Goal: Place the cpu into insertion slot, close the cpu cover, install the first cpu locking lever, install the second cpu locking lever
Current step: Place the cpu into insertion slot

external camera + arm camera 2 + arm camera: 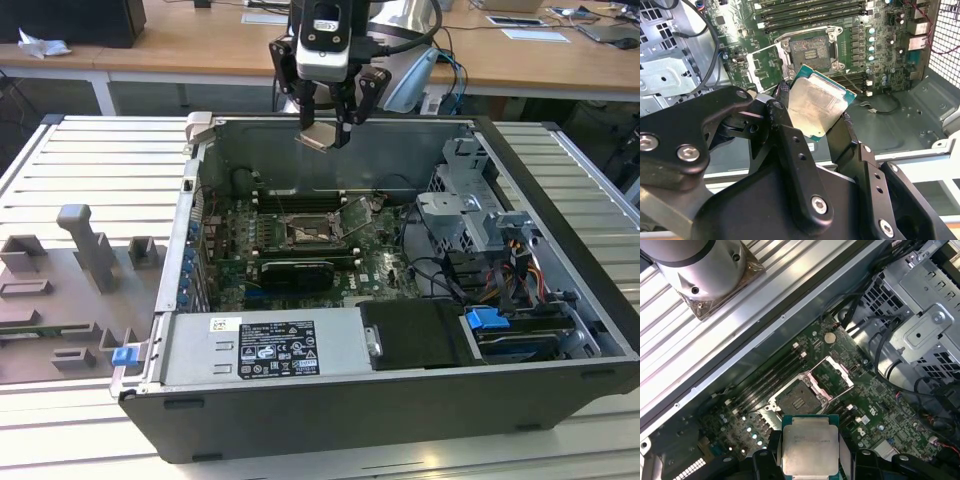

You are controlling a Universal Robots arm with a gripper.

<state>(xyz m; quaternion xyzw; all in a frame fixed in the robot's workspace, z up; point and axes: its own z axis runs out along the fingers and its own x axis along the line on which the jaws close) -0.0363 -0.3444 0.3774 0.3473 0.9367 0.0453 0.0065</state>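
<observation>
One cpu (810,450), one insertion slot (799,399), one cpu cover (833,376).

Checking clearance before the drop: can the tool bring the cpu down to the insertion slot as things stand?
Probably yes. The cpu cover stands tilted open beside the insertion slot, whose dark centre lies bare, and the tool holds the cpu above the open case.

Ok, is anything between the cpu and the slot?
Nothing visible. The pincer holds the cpu above the case; the slot below lies open, its cover tilted up on the side toward the exterior view's right.
</observation>
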